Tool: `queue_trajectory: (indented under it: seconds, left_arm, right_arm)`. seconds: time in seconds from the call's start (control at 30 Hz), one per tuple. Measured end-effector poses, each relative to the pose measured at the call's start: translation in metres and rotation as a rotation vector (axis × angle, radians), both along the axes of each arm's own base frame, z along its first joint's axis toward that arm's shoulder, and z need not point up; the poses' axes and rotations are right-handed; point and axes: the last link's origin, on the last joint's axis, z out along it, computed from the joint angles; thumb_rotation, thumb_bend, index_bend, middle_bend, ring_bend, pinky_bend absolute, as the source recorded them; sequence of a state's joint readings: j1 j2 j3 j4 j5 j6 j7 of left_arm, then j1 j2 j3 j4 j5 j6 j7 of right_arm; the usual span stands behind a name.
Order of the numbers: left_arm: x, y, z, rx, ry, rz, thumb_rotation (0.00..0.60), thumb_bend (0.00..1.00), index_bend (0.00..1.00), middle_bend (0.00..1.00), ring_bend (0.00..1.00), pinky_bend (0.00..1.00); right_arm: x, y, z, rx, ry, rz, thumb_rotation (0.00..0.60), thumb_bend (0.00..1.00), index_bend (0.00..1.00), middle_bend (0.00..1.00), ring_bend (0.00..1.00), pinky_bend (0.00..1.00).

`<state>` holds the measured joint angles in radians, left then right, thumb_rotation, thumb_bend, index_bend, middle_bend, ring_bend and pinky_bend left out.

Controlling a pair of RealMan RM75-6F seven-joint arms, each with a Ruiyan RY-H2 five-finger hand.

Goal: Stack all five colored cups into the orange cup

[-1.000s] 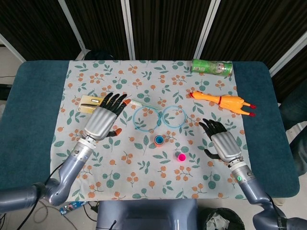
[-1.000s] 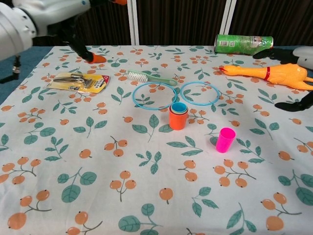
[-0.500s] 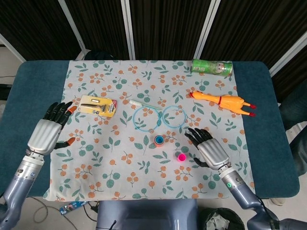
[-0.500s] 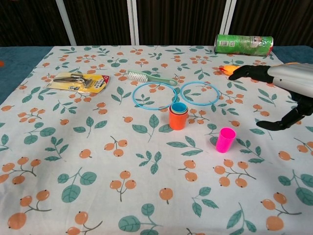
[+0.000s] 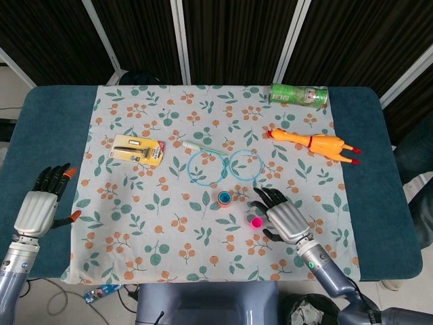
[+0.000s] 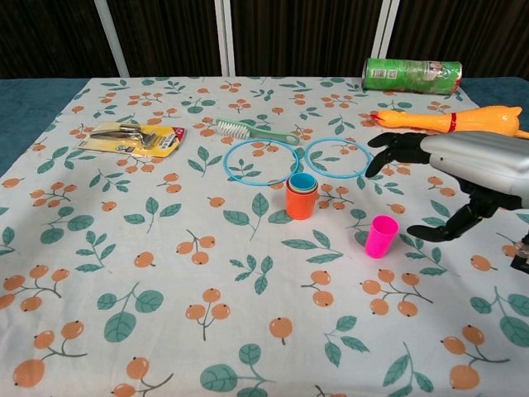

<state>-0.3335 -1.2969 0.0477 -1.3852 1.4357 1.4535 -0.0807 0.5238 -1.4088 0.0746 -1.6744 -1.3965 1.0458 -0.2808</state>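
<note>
Sliding in from the right since half a second ago, the right hand now hangs just beside the pink cup, fingers spread and holding nothing, while the left hand has drawn back off the cloth to the table's left edge, fingers apart and empty. One orange cup stands mid-cloth with other cups nested inside, blue innermost; their count cannot be told. Two blue rings lie behind it.
</note>
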Motion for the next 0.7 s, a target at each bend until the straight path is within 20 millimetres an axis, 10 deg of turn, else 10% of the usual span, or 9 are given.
queue_trajectory:
  seconds: [0.7]
  left_arm:
    - [-0.008,-0.004,-0.007,0.019,-0.032,0.046,0.6,0.16,0.08,0.0,0.0,0.0]
  right_arm:
    - [-0.001,-0.001,-0.012,0.005,-0.009,-0.03,0.6,0.39,0.34,0.0,0.0,0.12]
